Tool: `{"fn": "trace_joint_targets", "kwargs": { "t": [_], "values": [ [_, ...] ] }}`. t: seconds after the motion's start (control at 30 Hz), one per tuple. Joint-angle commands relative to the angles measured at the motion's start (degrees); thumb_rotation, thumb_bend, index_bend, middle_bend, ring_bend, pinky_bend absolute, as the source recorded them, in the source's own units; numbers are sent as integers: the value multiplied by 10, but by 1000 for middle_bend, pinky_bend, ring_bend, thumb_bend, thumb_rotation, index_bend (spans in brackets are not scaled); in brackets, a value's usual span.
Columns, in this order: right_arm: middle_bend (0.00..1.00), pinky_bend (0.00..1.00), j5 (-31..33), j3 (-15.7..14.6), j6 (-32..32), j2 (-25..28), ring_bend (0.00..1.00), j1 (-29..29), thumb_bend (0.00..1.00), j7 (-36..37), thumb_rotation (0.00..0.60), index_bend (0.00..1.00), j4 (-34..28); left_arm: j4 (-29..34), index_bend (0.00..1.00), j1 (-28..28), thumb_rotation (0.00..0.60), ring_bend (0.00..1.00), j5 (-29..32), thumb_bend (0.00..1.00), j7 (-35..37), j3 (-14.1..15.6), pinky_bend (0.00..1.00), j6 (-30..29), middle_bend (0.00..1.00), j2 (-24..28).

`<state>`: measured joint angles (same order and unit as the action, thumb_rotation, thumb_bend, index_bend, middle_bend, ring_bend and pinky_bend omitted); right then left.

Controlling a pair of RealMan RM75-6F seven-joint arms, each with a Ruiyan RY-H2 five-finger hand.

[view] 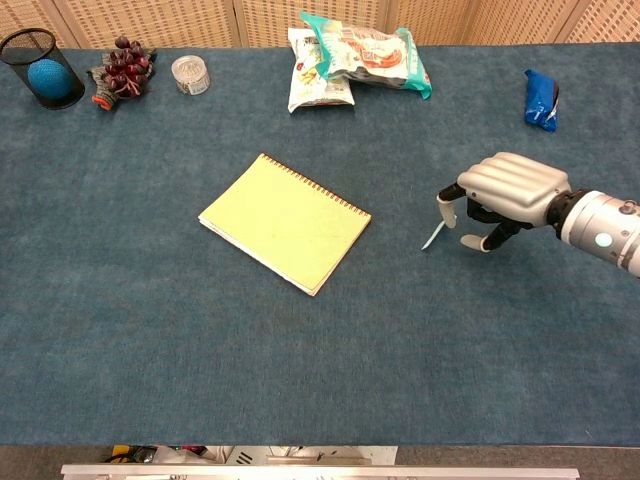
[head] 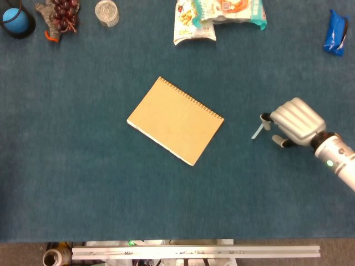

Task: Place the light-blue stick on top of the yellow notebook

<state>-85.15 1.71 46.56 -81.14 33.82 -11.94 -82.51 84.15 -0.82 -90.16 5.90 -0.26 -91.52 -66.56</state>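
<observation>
The yellow spiral notebook (head: pixel 175 120) (view: pixel 285 222) lies flat and slanted near the middle of the blue table. The light-blue stick (head: pixel 256 132) (view: pixel 430 238) lies on the cloth to its right, its upper end hidden by my right hand. My right hand (head: pixel 293 121) (view: pixel 503 193) hovers over that end with its back up and its fingers curved down and apart, nothing held between them. I cannot tell whether a fingertip touches the stick. My left hand appears in neither view.
Snack bags (head: pixel 217 15) (view: pixel 355 60) lie at the back centre and a blue packet (head: pixel 335 33) (view: pixel 540 98) at the back right. At the back left stand a clear jar (view: pixel 190 74), grapes (view: pixel 120 65) and a black cup holding a blue ball (view: pixel 45 72).
</observation>
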Motion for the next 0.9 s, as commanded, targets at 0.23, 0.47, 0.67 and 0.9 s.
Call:
{"fn": "trace_joint_targets", "kwargs": {
  "t": [0.23, 0.47, 0.67, 0.9],
  "values": [
    [1000, 1000, 10, -1, -6, -21, 1000, 15, 270, -12, 600, 511, 15, -8, 165, 1, 600, 172, 4, 274, 8, -2, 166, 2, 178, -2],
    [1000, 1000, 22, -3, -13, -36, 1000, 25, 271, -17, 600, 511, 30, -12, 165, 2, 600, 172, 9, 274, 13, -3, 165, 5, 177, -1],
    [1000, 1000, 29, -5, -19, -46, 1000, 32, 315, -20, 600, 520, 41, -16, 165, 4, 600, 172, 13, 274, 16, -4, 166, 5, 178, -1],
    [1000, 1000, 37, -6, -23, -57, 1000, 40, 371, -23, 600, 546, 51, -19, 165, 5, 600, 172, 15, 274, 20, -5, 166, 4, 178, -1]
  ]
}}
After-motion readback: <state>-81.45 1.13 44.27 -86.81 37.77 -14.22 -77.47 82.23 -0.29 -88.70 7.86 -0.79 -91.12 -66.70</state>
